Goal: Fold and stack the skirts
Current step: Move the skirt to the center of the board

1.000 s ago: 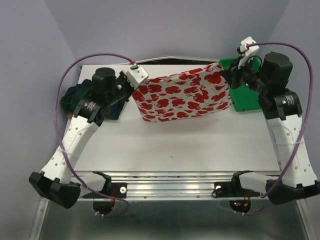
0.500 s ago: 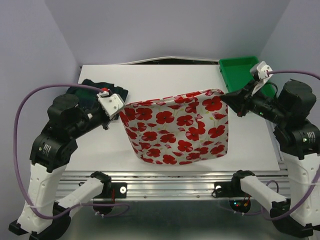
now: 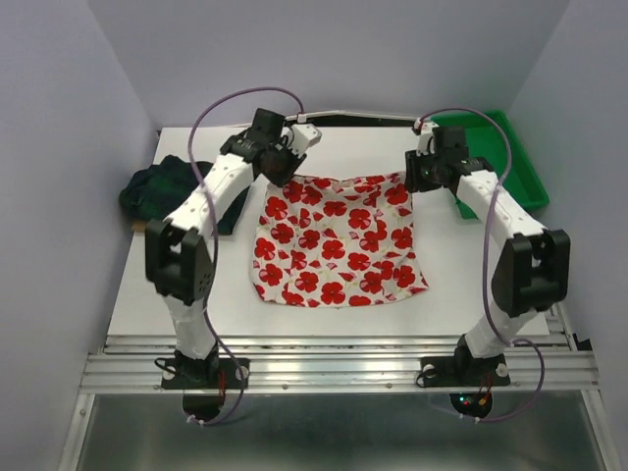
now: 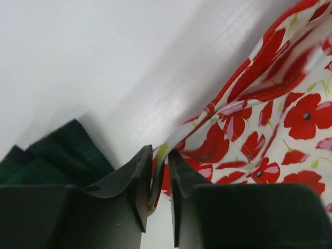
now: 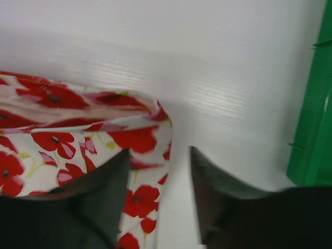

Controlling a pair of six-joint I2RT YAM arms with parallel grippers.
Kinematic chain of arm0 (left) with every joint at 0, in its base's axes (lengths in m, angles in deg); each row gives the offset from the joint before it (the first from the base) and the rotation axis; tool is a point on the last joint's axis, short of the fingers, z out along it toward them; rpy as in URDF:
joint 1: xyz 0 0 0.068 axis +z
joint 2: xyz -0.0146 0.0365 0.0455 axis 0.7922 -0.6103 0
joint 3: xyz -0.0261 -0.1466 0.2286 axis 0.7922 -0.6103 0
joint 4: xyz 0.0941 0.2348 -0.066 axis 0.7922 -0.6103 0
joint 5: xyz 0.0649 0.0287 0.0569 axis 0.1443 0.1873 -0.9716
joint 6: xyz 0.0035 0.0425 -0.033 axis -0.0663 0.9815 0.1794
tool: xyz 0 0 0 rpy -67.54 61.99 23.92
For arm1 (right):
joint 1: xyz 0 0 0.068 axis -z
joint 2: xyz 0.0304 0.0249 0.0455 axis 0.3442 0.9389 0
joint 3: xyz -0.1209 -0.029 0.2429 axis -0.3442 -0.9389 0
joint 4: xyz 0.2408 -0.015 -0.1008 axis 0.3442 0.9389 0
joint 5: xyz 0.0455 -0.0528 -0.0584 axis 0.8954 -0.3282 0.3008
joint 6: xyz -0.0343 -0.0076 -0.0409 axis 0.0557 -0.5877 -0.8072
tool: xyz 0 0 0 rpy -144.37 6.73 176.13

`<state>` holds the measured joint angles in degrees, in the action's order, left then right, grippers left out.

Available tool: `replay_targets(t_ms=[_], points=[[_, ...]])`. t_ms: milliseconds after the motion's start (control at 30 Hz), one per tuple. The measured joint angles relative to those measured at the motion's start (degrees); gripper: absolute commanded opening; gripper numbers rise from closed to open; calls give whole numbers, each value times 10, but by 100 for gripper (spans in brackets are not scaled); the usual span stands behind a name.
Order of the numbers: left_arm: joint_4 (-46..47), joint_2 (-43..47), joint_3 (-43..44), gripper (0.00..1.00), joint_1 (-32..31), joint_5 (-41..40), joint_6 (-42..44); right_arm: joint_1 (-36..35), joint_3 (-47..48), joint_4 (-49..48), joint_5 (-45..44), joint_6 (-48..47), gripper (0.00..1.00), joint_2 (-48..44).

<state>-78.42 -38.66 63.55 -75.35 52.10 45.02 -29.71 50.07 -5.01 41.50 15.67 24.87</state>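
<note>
The white skirt with red flowers [image 3: 339,240] is spread over the middle of the table, its far edge still in the air. My left gripper [image 3: 285,169] is at its far left corner and my right gripper [image 3: 417,180] at its far right corner. In the left wrist view the left gripper [image 4: 161,158] is slightly open, with the floral skirt's [image 4: 280,104] edge hanging loose in the narrow gap. The right gripper [image 5: 158,155] is partly open, the floral skirt's [image 5: 78,119] corner lying beside its left finger. The dark plaid skirt [image 3: 162,186] is bunched at the table's left edge, seen also as plaid cloth [image 4: 52,155].
A green tray [image 3: 520,167] stands at the far right corner, its wall [image 5: 316,104] close to the right gripper. White table [image 3: 471,275] surface shows around the floral skirt.
Both arms have swung to the far side and lowered the floral skirt partly onto the table, its far edge still up. Both grippers have gone from shut on its corners to open.
</note>
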Motion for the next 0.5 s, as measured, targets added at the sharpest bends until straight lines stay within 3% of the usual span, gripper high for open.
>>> replay_targets(t_ms=[33, 100, 200, 333, 500], points=[[2, -69, 55, 74, 2, -4, -14, 2, 21, -8, -23, 0, 97, 49], [2, -161, 146, 77, 6, -10, -31, 7, 62, -6, -57, -9, 100, 108], [-9, -210, 208, 79, 18, -10, -47, 13, 123, 1, -77, -14, 100, 166], [2, -153, 172, 79, 35, -11, -57, 16, 143, 13, -41, -30, 94, 153], [15, -5, 55, 72, 47, -18, -71, 16, 154, 46, 53, -52, 75, 143]])
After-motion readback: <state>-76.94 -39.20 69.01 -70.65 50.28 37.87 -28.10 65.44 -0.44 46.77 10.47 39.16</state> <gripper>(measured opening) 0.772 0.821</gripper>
